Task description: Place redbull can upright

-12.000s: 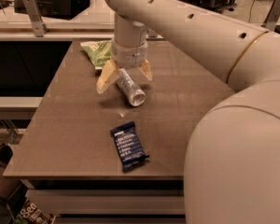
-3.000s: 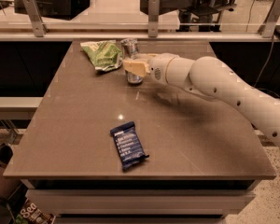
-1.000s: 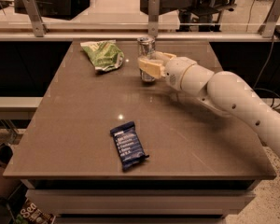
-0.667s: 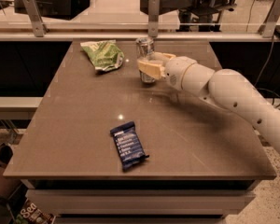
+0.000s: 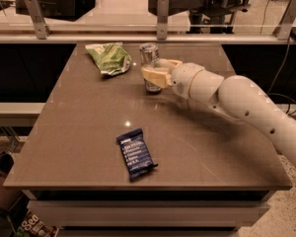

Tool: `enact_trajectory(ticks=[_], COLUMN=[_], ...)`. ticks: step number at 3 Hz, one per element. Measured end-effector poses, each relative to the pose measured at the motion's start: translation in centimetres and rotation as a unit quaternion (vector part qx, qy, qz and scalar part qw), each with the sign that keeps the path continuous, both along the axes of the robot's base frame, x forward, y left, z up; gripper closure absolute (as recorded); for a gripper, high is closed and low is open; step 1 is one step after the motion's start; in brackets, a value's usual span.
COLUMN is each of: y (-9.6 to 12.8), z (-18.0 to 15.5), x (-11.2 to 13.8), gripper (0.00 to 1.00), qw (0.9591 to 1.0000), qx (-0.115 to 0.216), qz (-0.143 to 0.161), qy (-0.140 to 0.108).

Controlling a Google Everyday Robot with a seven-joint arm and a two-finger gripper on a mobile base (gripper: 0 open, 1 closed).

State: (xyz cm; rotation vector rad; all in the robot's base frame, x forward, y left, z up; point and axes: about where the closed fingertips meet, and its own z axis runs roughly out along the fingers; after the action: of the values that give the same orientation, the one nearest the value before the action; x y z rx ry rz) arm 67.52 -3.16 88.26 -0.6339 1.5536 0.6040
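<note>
The redbull can point(image 5: 149, 55), slim and silvery, stands upright at the back middle of the brown table point(image 5: 84, 147). Its base is at or just above the tabletop. My gripper point(image 5: 152, 69) reaches in from the right and its tan fingers point(image 5: 154, 77) close around the can's lower half, one in front and one behind. The white arm point(image 5: 237, 102) stretches back to the right edge of the view.
A green chip bag point(image 5: 110, 58) lies left of the can near the back edge. A dark blue snack bar wrapper point(image 5: 136, 153) lies flat near the front middle. A glass rail with metal posts point(image 5: 162, 15) runs behind the table.
Earlier the can lay on its side on the table between the open fingers; now it is upright. Over the last second the gripper and can have shifted slightly left.
</note>
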Motion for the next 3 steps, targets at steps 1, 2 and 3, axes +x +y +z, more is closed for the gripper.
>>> enact_trajectory(ticks=[1,2,3], y=[0.69,1.1,1.1], z=[-0.83,-1.65,-1.51], x=[-0.19,-0.47,-0.47], gripper=[1.0,1.0,0.82], qw=[0.9999,0.9998,0.9998], qx=[0.015,0.019,0.019], qz=[0.001,-0.003,-0.003], qy=[0.0,0.002,0.002])
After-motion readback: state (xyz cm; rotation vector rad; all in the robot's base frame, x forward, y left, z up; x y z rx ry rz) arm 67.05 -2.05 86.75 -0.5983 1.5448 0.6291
